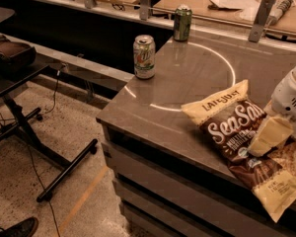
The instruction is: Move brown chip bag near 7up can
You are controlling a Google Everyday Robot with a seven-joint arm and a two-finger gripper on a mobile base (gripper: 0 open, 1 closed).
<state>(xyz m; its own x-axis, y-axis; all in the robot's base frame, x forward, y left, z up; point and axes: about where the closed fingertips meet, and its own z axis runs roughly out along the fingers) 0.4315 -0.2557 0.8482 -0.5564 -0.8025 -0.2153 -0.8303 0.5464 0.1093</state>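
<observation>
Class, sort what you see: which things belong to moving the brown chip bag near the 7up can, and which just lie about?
Job: brown chip bag; 7up can; gripper, over the bag's right half.
Lying about: dark green can; black floor stand; shoe.

The gripper (pixel 269 135) hung over the large crinkly brown chip bag (pixel 231 127), near the grey countertop's (pixel 187 85) front edge. From the claw across to the silver-white 7up can (pixel 144 57), open counter offered passage. Farther beyond the claw, a dark green can (pixel 182 22) and an upright metal bracket (pixel 259 12) stood along the far edge.
</observation>
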